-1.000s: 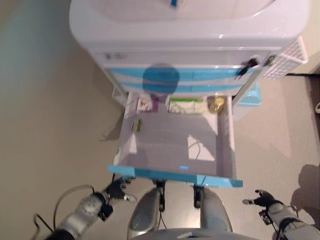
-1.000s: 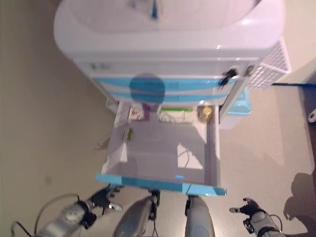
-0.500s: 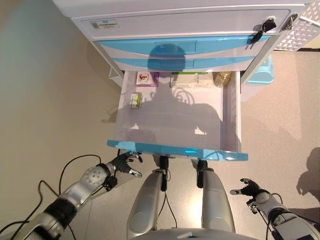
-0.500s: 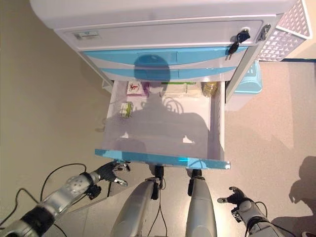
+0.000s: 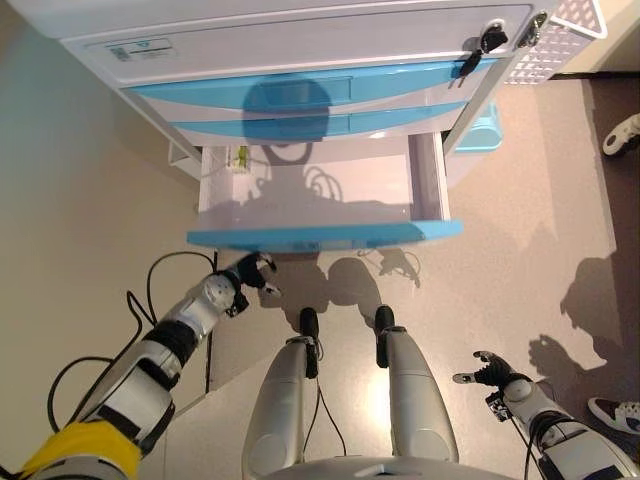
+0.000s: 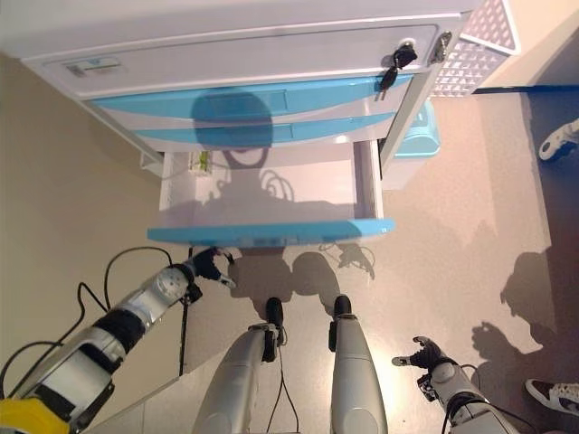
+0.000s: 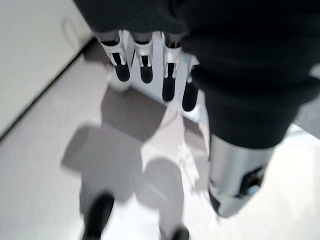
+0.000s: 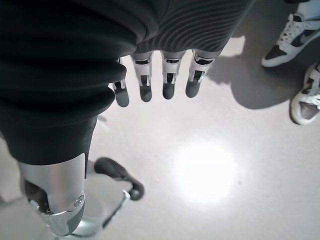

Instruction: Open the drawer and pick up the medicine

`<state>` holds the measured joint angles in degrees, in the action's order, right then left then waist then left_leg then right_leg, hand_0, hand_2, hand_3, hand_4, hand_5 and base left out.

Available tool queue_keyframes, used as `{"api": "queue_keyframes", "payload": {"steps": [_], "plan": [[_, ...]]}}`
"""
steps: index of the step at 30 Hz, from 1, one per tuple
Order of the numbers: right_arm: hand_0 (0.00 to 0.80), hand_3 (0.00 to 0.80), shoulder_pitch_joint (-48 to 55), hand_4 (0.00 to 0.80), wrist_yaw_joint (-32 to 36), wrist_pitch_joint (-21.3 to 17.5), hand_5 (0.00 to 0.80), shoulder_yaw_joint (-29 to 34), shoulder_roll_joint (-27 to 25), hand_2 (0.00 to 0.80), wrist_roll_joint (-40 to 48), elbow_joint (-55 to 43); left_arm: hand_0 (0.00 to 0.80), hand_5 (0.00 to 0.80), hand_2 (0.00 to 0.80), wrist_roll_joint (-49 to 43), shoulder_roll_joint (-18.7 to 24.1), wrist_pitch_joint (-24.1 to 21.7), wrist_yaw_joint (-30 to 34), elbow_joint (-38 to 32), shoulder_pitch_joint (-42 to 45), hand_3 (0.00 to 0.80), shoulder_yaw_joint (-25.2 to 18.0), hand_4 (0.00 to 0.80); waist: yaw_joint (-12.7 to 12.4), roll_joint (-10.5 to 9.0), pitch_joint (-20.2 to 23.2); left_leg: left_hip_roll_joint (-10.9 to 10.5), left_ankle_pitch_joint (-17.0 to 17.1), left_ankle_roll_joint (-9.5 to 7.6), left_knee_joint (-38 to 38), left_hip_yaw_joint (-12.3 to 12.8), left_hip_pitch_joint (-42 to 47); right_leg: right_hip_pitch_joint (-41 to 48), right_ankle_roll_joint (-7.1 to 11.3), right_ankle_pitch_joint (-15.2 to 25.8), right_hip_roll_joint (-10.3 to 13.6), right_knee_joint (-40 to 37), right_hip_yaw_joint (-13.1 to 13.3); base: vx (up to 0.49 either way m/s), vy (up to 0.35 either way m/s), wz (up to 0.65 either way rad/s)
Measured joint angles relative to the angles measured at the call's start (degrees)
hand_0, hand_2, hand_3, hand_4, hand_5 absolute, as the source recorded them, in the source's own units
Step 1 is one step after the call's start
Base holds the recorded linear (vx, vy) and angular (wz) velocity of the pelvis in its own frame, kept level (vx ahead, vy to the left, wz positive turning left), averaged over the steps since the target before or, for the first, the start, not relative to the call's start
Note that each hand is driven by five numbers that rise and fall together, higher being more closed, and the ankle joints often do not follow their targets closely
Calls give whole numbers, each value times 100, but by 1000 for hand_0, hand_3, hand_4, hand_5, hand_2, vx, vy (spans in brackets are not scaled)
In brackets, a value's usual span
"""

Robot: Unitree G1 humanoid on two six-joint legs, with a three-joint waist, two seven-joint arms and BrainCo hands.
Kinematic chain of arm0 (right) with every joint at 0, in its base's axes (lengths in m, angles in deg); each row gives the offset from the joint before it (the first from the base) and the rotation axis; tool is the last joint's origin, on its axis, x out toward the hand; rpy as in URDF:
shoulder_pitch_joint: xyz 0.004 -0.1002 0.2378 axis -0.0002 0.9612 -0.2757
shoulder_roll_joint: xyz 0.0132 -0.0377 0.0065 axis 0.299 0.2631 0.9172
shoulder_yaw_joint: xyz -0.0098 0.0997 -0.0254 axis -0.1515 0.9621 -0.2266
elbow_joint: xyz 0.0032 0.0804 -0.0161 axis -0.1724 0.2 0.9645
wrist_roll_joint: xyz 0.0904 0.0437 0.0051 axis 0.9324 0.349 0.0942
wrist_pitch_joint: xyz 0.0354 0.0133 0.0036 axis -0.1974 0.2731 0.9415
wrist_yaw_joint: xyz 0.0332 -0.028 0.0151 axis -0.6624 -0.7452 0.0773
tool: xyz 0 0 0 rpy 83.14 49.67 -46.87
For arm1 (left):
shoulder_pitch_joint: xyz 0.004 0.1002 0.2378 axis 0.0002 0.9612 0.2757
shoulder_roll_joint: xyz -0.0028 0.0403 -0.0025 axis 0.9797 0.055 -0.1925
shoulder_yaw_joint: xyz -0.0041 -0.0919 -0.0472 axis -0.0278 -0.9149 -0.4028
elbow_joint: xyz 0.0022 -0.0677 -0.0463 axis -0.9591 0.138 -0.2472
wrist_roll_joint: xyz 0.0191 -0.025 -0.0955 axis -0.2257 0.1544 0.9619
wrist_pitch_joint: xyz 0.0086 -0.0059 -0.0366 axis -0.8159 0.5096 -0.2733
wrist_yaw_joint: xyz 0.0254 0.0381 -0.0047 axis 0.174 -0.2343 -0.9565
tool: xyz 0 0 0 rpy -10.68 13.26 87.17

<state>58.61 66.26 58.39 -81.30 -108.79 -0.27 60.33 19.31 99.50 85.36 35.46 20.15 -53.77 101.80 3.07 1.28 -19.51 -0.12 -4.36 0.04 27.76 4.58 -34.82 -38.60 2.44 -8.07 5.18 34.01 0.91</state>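
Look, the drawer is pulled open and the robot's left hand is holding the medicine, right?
Not quite. The drawer is open, but the left hand holds nothing: the left wrist view shows its fingers straight over bare floor. The left eye view agrees.

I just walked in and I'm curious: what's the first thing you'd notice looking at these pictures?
The open drawer stands out first, pulled out from a white cabinet with blue drawer fronts, and a small green medicine pack lies in its back left corner. The left hand hangs just below the drawer's blue front with nothing in it, and the right hand is low on the right, open over the floor.
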Motion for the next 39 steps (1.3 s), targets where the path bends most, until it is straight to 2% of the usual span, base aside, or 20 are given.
{"api": "queue_keyframes", "payload": {"steps": [3,6,8,12,18,20,21,22,23,24,25,28,29,30,31,32,33,35,37,39], "plan": [[0,0,58,0,52,0,0,-108,65,0,-1,-2,0,0,0,3,218,-19,-158,15,-475,0,-38,0,112,-87,47,25,-85,-19,53,117,5,-21,33,21,-19,-35,111,16,43,-22],[0,0,91,0,112,-3,0,-201,91,0,-2,-7,0,0,0,5,307,-19,-249,236,-801,0,-39,0,92,-132,61,76,-152,-29,131,197,-13,-29,50,42,-70,-64,184,13,36,-20],[0,0,85,0,121,-2,0,-239,183,0,-2,-6,0,0,0,2,346,-75,-450,614,-1071,0,-52,0,114,-217,109,123,-178,-19,128,267,-5,-24,55,82,-120,-144,240,5,14,-17],[0,0,64,0,116,-28,0,-367,296,0,1,-54,0,0,0,5,397,-111,-708,706,-1214,0,-215,0,126,-342,183,182,-236,-21,139,329,21,16,35,131,-181,-237,297,25,12,-14],[0,0,66,0,127,-31,0,-411,299,0,-1,-55,0,0,0,34,386,-121,-710,642,-994,0,-386,0,87,-349,187,199,-257,-33,65,335,226,269,54,175,-197,-406,298,9,0,-2],[0,0,77,0,139,-31,0,-412,307,0,-2,-52,0,0,0,162,364,-142,-742,310,-493,0,-787,0,76,-358,199,196,-259,-28,-95,343,497,536,56,174,-194,-548,298,33,-31,-3],[0,0,75,0,140,-31,0,-409,314,0,-4,-48,0,0,0,230,360,-147,-753,283,-382,0,-838,0,53,-365,217,197,-259,-28,-144,344,555,589,55,174,-192,-577,295,56,-65,-1],[0,0,74,0,138,-33,0,-404,322,0,-4,-64,0,0,0,282,345,-168,-777,114,-54,0,-1143,0,67,-378,246,190,-253,-29,-236,340,653,675,54,174,-182,-647,287,36,-41,-1],[0,0,77,0,143,-29,0,-402,326,0,-6,-65,0,0,0,316,347,-173,-778,35,149,0,-1223,0,48,-378,262,196,-246,-29,-282,331,722,737,52,176,-175,-669,286,79,-104,0],[0,0,121,0,139,-24,0,-394,335,0,-8,-105,0,0,0,452,236,-224,-786,-164,677,0,-1635,0,51,-378,281,188,-215,-16,-427,323,915,923,49,192,-170,-805,275,44,-63,1],[0,0,156,0,139,-23,0,-375,353,0,-10,-154,0,0,0,528,154,-244,-785,-167,991,0,-1751,0,23,-365,293,195,-194,-10,-517,290,1027,1058,44,196,-157,-846,237,108,-138,13],[0,0,514,0,134,-23,0,-201,490,0,-11,-161,0,0,0,1011,-393,-328,-751,-203,2105,0,-2383,0,-97,-375,437,142,-9,46,-1080,143,1626,1678,4,244,-114,-1378,-1,94,-116,25],[0,0,531,0,139,-23,0,-171,502,0,-10,-157,0,0,0,1105,-452,-338,-744,-176,2310,0,-2405,0,-205,-345,484,136,58,47,-1218,93,1677,1752,0,248,-102,-1438,-63,94,-118,37],[0,0,592,0,140,-18,0,22,513,0,-7,-153,0,0,0,1262,-723,-402,-711,-116,2817,0,-2808,0,-251,-308,515,101,184,67,-1496,-18,1929,2027,-8,289,-94,-1646,-171,105,-106,36],[0,0,676,0,129,-23,0,78,503,0,-4,-137,0,0,0,1361,-813,-377,-704,-60,2964,0,-2858,0,-217,-288,543,87,241,72,-1650,-40,2083,2158,-8,328,-98,-1803,-200,67,-71,33],[0,0,706,0,116,-33,0,95,497,0,-2,-148,0,0,0,1395,-846,-357,-657,-12,3187,0,-2787,0,-326,-260,603,103,256,83,-1738,-80,2158,2262,-16,304,-99,-1829,-245,147,-128,29],[0,0,806,0,107,-24,0,265,528,0,3,-134,0,0,0,1441,-1083,-411,-630,122,3502,0,-3257,0,-378,-242,703,83,368,106,-2045,-165,2439,2516,-23,313,-102,-2044,-327,80,-58,27],[0,0,877,0,103,-35,0,303,545,0,5,-89,0,0,0,1477,-1149,-444,-595,398,3945,0,-3261,0,-398,-181,890,100,425,126,-2306,-229,2758,2865,-29,327,-118,-2316,-462,129,-83,30],[0,0,904,0,102,-42,0,367,578,0,8,4,0,0,0,1461,-1237,-440,-587,939,4226,0,-3365,0,-414,-148,1148,123,449,145,-2520,-278,3037,3184,-32,349,-155,-2555,-498,114,-80,14],[0,0,976,0,100,-44,0,378,615,0,9,37,0,0,0,1449,-1301,-432,-589,1195,4426,0,-3377,0,-412,-141,1381,148,450,149,-2627,-307,3169,3385,-39,362,-179,-2725,-531,70,-56,8]]}}
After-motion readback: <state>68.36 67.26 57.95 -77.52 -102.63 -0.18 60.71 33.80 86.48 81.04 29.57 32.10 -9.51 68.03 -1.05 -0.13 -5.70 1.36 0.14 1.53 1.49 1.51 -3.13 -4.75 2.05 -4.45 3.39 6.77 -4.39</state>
